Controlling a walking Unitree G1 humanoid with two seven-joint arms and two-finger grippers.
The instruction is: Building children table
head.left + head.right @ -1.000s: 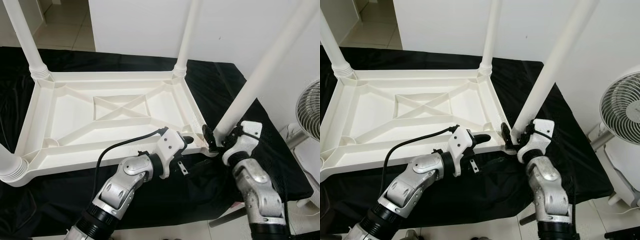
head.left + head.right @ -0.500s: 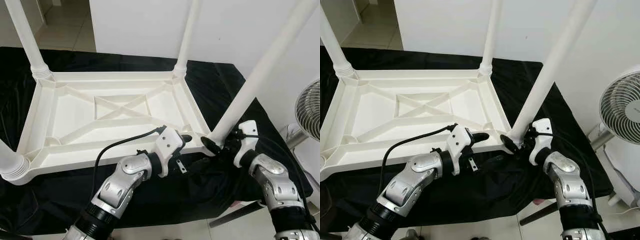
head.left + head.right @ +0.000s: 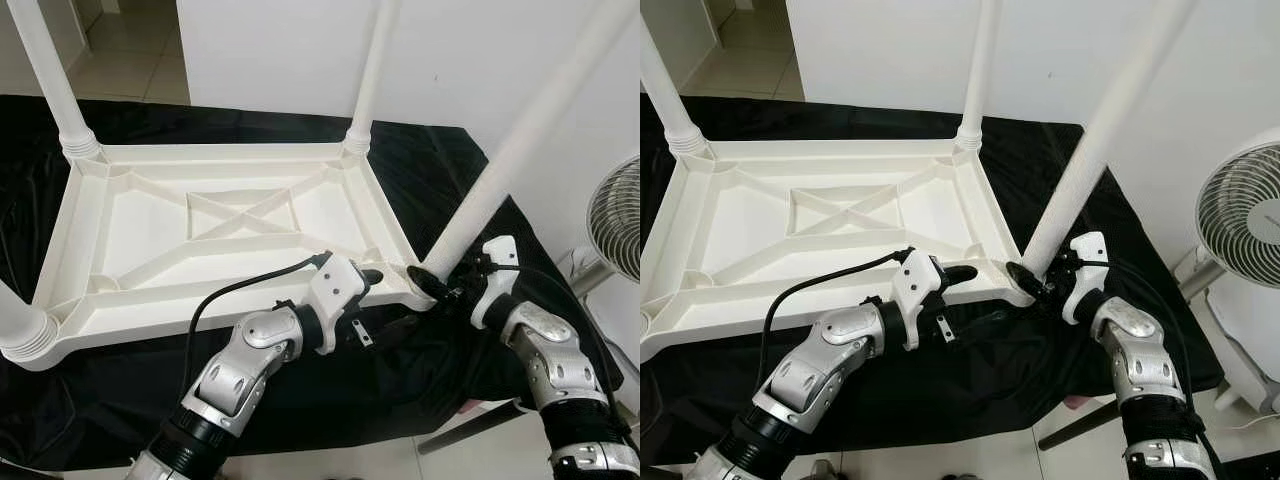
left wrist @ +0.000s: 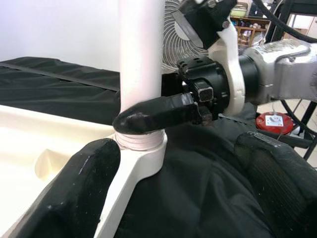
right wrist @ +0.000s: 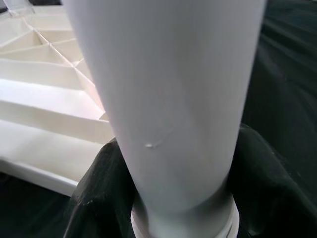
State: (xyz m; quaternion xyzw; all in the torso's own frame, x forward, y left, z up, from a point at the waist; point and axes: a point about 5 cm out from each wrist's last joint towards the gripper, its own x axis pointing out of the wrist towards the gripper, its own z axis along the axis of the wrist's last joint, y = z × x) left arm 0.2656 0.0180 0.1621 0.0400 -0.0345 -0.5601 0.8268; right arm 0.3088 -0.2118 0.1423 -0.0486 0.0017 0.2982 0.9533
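a: where's the table top (image 3: 230, 230)?
b: upside down on the black cloth (image 3: 440, 170), ribs up, legs standing from the corners.

a: right gripper (image 3: 437, 284)?
b: at the near right corner of the top, clamped round the base of the tilted leg (image 3: 520, 145), one finger (image 4: 158, 113) pressed on the leg just above the socket collar.

a: left gripper (image 3: 372, 277)?
b: just beside that same corner, on the near edge of the top. fingers spread wide, nothing held, leg base and cloth between them.

a: anything else?
b: fan (image 3: 1248, 215) beyond the cloth, right of that corner.
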